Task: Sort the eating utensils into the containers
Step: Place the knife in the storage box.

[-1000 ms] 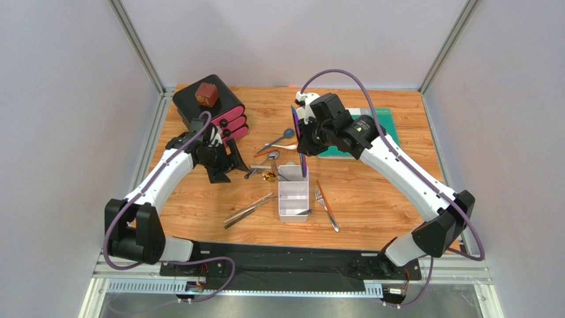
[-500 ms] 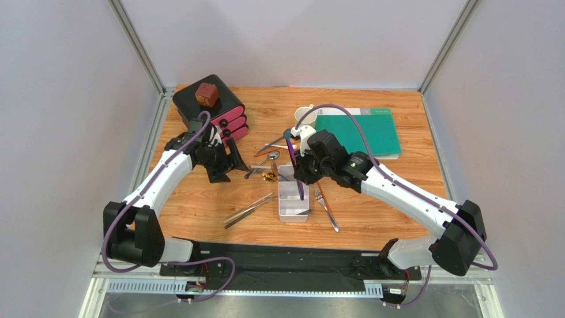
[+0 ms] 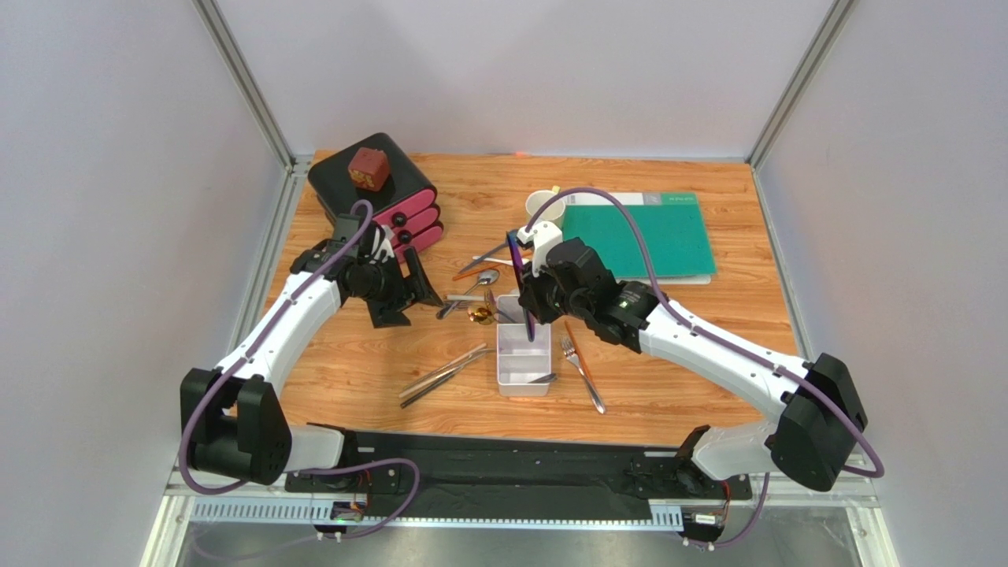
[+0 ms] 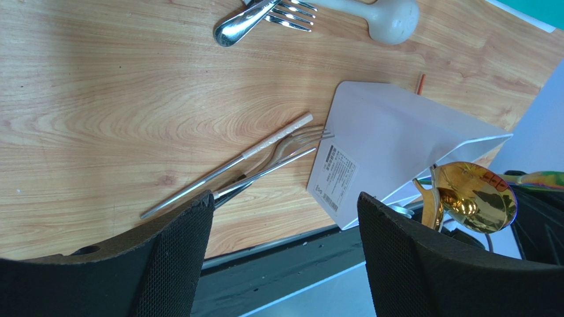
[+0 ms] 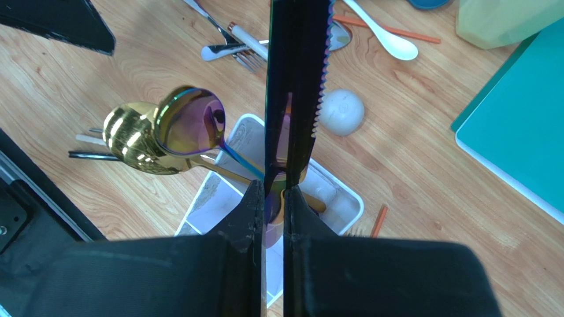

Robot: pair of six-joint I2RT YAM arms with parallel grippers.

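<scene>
Jaws on right pinch knife (image 5: 295, 79), apparently over tray (image 3: 522, 371).

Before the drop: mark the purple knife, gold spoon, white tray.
Iridescent purple serrated knife (image 5: 298, 66): right wrist view, blade.
Shiny gold metal spoon (image 5: 129, 135): right wrist view, bowl.
White plastic divided tray (image 3: 517, 360): top external view, compartments.

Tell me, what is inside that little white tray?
In the tray, a gold spoon and a purple spoon lean at one end, bowls sticking out over the rim. The right pincer holds a purple knife slanted over it, and both ends of the knife show past the pincer.
</scene>
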